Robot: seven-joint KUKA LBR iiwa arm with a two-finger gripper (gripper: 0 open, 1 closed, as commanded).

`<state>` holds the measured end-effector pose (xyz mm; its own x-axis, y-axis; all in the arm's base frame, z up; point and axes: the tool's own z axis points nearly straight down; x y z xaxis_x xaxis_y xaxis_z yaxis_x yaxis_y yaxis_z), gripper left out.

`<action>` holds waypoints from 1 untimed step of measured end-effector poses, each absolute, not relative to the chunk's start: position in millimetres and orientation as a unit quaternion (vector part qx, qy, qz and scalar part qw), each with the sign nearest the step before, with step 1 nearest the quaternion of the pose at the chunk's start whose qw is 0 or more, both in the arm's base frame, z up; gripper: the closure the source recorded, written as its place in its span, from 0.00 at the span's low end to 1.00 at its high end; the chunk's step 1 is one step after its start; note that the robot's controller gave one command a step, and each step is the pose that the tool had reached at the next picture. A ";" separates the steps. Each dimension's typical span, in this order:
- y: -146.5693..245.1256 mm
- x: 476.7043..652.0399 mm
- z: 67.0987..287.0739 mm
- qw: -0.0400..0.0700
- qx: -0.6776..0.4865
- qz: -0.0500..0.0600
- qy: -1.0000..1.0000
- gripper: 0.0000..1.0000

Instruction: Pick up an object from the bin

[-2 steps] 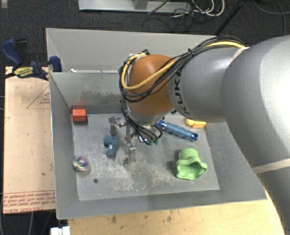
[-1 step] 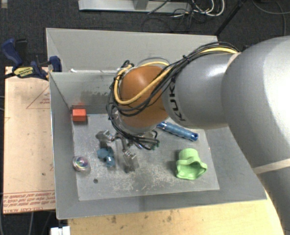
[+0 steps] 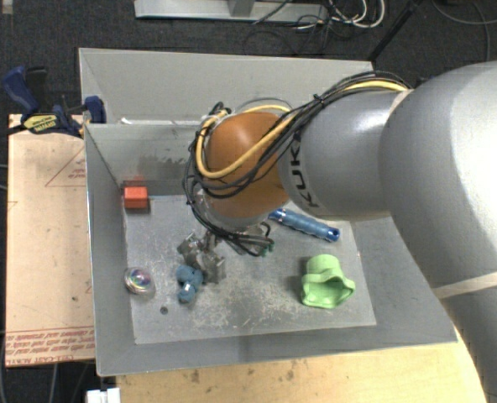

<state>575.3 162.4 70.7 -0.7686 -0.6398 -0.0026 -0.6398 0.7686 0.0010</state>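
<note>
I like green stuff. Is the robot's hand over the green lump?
No, the gripper hangs by the small blue thing, apart from the green lump.

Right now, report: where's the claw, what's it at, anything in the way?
Claw down low in the bin, left of middle. Small blue toy at its tip, not visibly held. Shiny ball lies apart to the left; nothing in the way.
</note>
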 end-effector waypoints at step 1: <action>188.4 581.3 207.5 0.006 -0.369 0.000 0.929 1.00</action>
